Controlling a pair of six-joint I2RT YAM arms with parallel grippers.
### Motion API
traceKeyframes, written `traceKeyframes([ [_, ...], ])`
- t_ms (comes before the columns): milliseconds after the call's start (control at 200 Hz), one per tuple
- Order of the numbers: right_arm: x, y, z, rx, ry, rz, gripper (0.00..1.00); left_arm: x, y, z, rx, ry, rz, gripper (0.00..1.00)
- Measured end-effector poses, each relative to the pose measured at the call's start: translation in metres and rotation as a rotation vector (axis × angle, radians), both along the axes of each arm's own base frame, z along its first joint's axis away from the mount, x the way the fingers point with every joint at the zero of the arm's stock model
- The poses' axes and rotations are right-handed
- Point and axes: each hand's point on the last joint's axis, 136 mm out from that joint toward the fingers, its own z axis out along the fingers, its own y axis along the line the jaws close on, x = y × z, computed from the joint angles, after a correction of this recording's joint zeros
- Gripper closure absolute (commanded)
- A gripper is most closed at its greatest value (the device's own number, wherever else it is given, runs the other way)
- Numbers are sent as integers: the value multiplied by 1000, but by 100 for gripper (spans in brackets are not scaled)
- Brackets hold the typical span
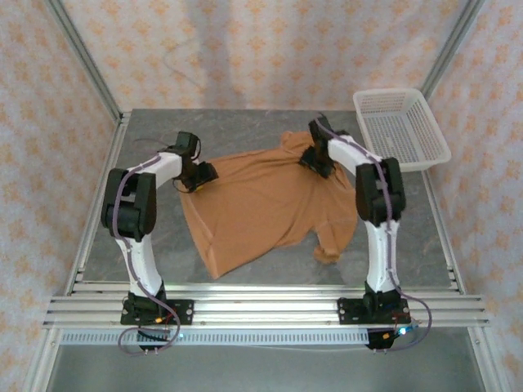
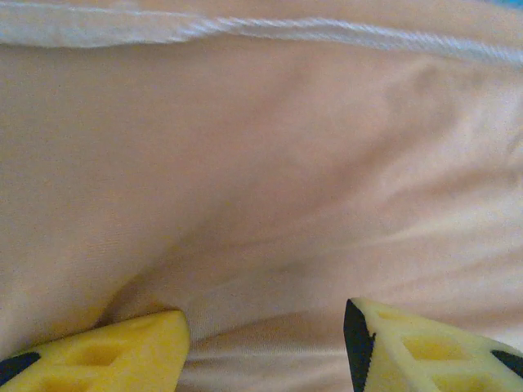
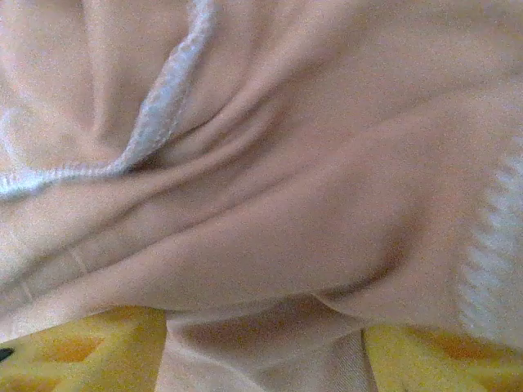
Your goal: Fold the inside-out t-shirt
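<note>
The left gripper (image 2: 265,327) and right gripper (image 3: 265,343) both sit partly open with folds of the t-shirt (image 1: 261,200) bunched between their fingers, though I cannot tell whether either actually grips it.

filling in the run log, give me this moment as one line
t-shirt: spread out, unfolded | left gripper: on its far-left corner, cloth between fingers, grip unclear | right gripper: on its far-right edge, cloth between fingers, grip unclear

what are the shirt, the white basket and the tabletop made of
T-shirt: soft matte knit fabric, probably cotton jersey. It drapes and wrinkles, and white overlock stitching runs along its seams.
Basket: looks like white moulded plastic, with a lattice of holes and a stiff rim.
Tabletop: grey with a mottled, stone-like pattern and a slight sheen. It may be laminate, but I cannot tell.
</note>
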Motion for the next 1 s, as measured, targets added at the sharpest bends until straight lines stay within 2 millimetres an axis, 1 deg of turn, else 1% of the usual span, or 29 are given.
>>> traceKeyframes([
  [20,18,7,1,17,-29,7,35,-5,1,-1,2,0,5,44],
  [45,35,14,3,28,-52,10,35,-11,1,-1,0,-7,13,44],
  [70,52,24,5,46,-79,20,34,-15,1,-1,-5,-15,22,44],
  [75,59,27,7,54,-94,22,34,-17,1,-1,-6,-16,24,44],
  [120,89,47,11,99,-162,43,33,-30,-2,-1,-19,-27,40,44],
  [160,103,60,13,130,-198,56,32,-42,-7,-2,-29,-31,49,43],
  [165,109,66,14,149,-214,61,31,-46,-10,-2,-31,-33,49,43],
  [215,124,88,20,221,-274,74,30,-61,-23,-1,-38,-46,44,43],
  [270,127,109,23,295,-296,83,29,-81,-54,0,-51,-50,-1,43],
  [290,126,116,25,320,-298,90,29,-91,-73,0,-61,-52,-37,43],
  [295,125,117,25,324,-296,89,29,-91,-73,0,-61,-52,-37,43],
  [305,125,120,25,334,-295,90,29,-97,-83,1,-65,-52,-56,43],
  [310,125,121,26,338,-294,92,29,-97,-83,1,-65,-52,-56,43],
  [315,124,122,26,341,-294,94,29,-101,-90,1,-68,-51,-72,43],
  [380,119,138,31,387,-289,119,28,-126,-133,4,-90,-40,-168,43],
  [410,114,142,31,392,-273,131,28,-137,-147,5,-93,-31,-205,43],
  [445,108,143,31,390,-255,143,28,-146,-155,6,-92,-18,-230,43],
  [495,97,139,31,368,-215,156,28,-154,-156,8,-67,4,-239,43],
  [555,81,126,39,330,-173,169,28,-149,-148,19,-28,-2,-224,43],
  [626,59,103,57,274,-137,170,29,-131,-140,41,-3,-42,-203,43],
  [681,44,85,75,237,-135,168,30,-109,-134,64,-5,-94,-183,44],
  [716,30,71,89,217,-138,167,32,-95,-129,77,-13,-127,-165,44],
  [766,14,57,103,201,-149,160,34,-77,-120,89,-25,-157,-139,45],
  [796,1,49,110,194,-150,155,36,-63,-110,96,-25,-174,-115,45],
  [841,-12,44,116,192,-152,155,38,-48,-97,97,-19,-181,-84,46],
  [891,-27,42,118,195,-156,160,40,-31,-78,92,-3,-172,-41,48],
  [916,-34,42,115,195,-151,164,41,-27,-73,89,3,-168,-33,49],
  [941,-39,44,112,195,-148,168,41,-17,-60,82,12,-151,-2,50],
  [1001,-57,51,93,191,-110,186,41,-4,-37,64,29,-111,46,52],
])
